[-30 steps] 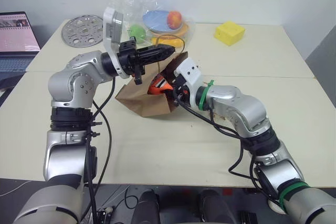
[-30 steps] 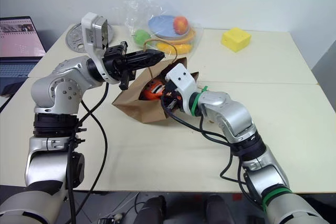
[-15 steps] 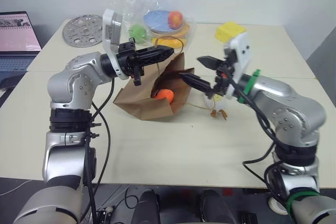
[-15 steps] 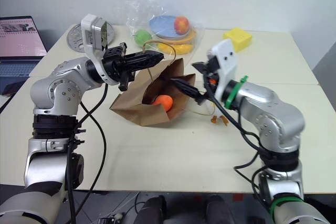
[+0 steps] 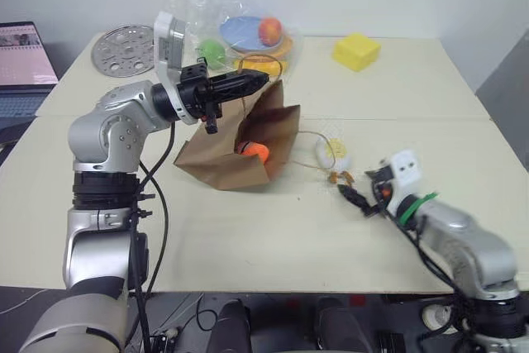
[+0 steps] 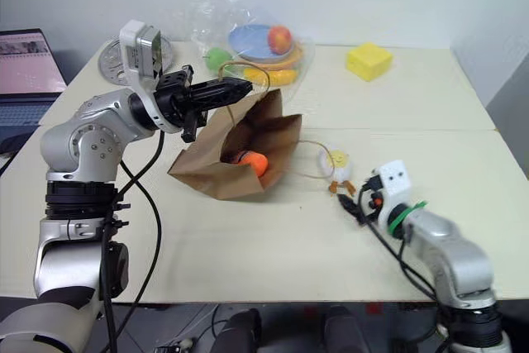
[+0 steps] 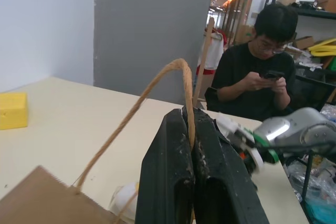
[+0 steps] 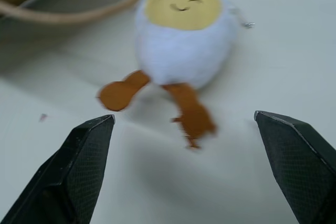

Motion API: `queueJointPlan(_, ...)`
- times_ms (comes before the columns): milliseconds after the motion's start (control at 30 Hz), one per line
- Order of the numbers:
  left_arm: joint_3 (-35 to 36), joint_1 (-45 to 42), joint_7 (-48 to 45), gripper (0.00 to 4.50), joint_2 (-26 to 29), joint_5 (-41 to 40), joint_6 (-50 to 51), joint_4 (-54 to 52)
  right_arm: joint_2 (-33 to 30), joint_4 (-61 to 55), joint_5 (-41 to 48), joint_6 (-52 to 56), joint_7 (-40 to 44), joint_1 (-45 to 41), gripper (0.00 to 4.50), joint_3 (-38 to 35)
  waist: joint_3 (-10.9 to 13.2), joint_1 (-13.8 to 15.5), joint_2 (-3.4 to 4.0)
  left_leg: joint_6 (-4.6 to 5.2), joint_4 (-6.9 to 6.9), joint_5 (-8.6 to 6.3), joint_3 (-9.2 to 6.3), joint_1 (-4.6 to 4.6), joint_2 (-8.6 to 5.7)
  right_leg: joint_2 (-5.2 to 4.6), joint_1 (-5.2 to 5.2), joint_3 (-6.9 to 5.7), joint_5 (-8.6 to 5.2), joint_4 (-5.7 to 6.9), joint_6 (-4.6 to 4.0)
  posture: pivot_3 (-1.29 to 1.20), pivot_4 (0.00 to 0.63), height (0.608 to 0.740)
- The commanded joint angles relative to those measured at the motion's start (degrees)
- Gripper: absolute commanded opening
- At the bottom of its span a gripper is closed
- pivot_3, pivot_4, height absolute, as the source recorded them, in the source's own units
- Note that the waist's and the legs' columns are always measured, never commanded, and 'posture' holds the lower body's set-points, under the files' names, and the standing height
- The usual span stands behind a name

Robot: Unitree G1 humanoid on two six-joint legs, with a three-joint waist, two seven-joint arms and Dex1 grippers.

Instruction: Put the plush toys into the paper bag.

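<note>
We see a cream bench (image 5: 248, 229) against a pale wall, with a laptop (image 5: 25, 59) at its left end and a seated person (image 7: 262, 72) looking at a phone beyond its far side in the left wrist view.

A second ago our right tool was down inside the paper bag (image 5: 240, 150) with the carrot plush (image 5: 254, 151). Half a second ago it stood raised and spread just outside the bag's mouth, the carrot left inside. Now the right tool (image 5: 354, 197) sits low over the bench, well to the right of the bag, forearm stretched forward and angled slightly down. Its two fingers (image 8: 84, 166) stand wide apart and grip nothing.

The egg plush (image 8: 181, 30) lies on the bench just ahead of that tool, brown legs toward the fingertips, not touching them, with a loose bag handle loop beside it.

Our left arm has kept its pose: elbow bent, reaching rightward above the bag. The left tool (image 5: 248, 82) is clamped tight on the bag's twisted paper handle (image 7: 157, 87), holding the mouth up. The carrot rests inside the bag, below that tool.
</note>
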Motion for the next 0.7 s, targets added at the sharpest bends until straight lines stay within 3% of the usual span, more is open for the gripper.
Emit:
queueJointPlan(33, 1.0, -0.8, 0.2, 0.00, 0.7, -0.4, -0.7, -1.3, 2.6, 0.9, -2.8, -4.4, -2.6, -2.1, 4.48, 2.2, 0.0, 0.0, 0.00, 0.00, 0.00, 0.01, -0.03, 0.03, 0.00, 0.01, 0.01, -0.02, 0.00, 0.01, 0.00, 0.00, 0.150, 0.740)
queueJointPlan(300, 1.0, -0.6, 0.5, 0.00, 1.0, -0.4, -0.4, -1.8, 5.7, 11.1, -11.7, -15.8, -6.1, -5.4, 4.48, 5.8, 0.0, 0.7, -0.01, -0.01, -0.03, 0.01, -0.06, 0.06, 0.00, 0.01, 0.05, -0.06, 0.01, -0.01, 0.00, 0.00, 0.150, 0.740)
queueJointPlan(533, 1.0, -0.6, 0.6, 0.00, 1.0, -0.4, -0.4, -2.0, 7.1, 14.4, -14.4, -20.4, -6.0, -6.6, 4.48, 6.3, 0.0, 0.8, -0.01, -0.01, -0.04, 0.01, -0.06, 0.06, 0.00, 0.01, 0.05, -0.06, 0.01, 0.00, 0.00, 0.00, 0.150, 0.740)
queueJointPlan(633, 0.9, -0.6, 0.7, 0.00, 1.1, -0.3, -0.4, -2.0, 6.5, 13.4, -13.9, -21.8, -4.1, -5.4, 3.85, 5.9, 0.0, 0.8, -0.01, -0.01, -0.04, 0.01, -0.06, 0.06, 0.00, 0.01, 0.05, -0.06, 0.01, 0.00, 0.00, 0.00, 0.150, 0.740)
queueJointPlan(700, 0.8, -0.6, 0.8, 0.00, 1.0, -0.3, -0.4, -2.0, 6.2, 12.9, -13.6, -22.0, -3.5, -4.8, 3.21, 5.6, 0.0, 0.8, -0.01, -0.01, -0.04, 0.01, -0.06, 0.06, 0.00, 0.01, 0.06, -0.06, 0.01, 0.00, -0.01, 0.00, 0.150, 0.740)
